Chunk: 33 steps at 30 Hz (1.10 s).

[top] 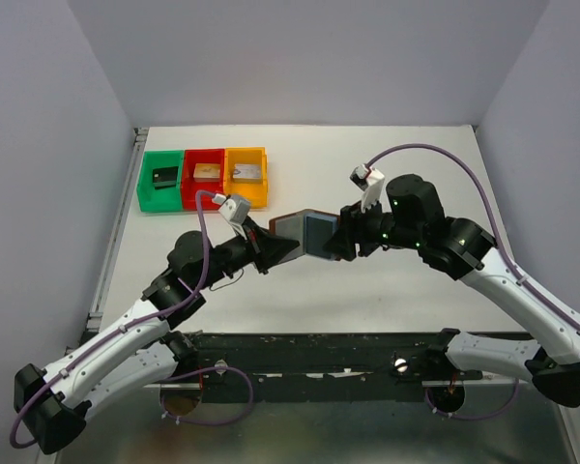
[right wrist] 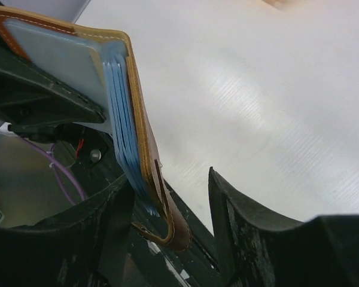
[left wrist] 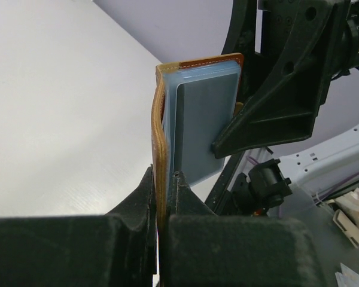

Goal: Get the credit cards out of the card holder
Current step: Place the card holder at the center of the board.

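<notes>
The brown leather card holder (top: 307, 232) hangs open in the air between both arms. My left gripper (left wrist: 163, 176) is shut on one leather flap, which stands edge-on between its fingers. The pale blue-grey lining (left wrist: 197, 119) faces the left wrist camera. A darker grey rectangle sits in its pocket, and I cannot tell if it is one of the credit cards. My right gripper (right wrist: 170, 179) is open around the other half (right wrist: 137, 119). That half rests by the left finger, with a gap to the right finger (right wrist: 227, 203). Layered blue pocket edges (right wrist: 122, 125) show there.
Three small bins stand at the back left: green (top: 160, 180), red (top: 204, 177) and orange (top: 246, 175), each with a small block inside. The white table (top: 406, 290) lies below the held wallet, and its dark near edge carries the arm bases.
</notes>
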Each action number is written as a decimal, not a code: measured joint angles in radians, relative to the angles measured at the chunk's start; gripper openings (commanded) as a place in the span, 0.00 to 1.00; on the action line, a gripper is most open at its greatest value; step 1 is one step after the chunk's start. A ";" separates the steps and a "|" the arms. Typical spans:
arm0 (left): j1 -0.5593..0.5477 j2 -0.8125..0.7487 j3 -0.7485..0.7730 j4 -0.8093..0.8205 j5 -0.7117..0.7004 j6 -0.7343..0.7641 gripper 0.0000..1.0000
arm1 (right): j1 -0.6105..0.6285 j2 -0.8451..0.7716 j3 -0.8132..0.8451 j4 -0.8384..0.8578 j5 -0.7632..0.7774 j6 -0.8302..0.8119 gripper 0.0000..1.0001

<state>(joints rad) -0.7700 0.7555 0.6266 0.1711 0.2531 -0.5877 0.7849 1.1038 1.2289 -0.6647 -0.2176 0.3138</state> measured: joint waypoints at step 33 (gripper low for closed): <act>0.146 0.003 -0.111 0.362 0.354 -0.219 0.00 | -0.028 -0.136 -0.113 0.222 -0.297 0.008 0.15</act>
<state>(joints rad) -0.6235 0.7589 0.5156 0.5335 0.6071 -0.8070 0.7570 0.9680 1.1164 -0.4431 -0.5148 0.3222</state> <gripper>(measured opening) 0.067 0.230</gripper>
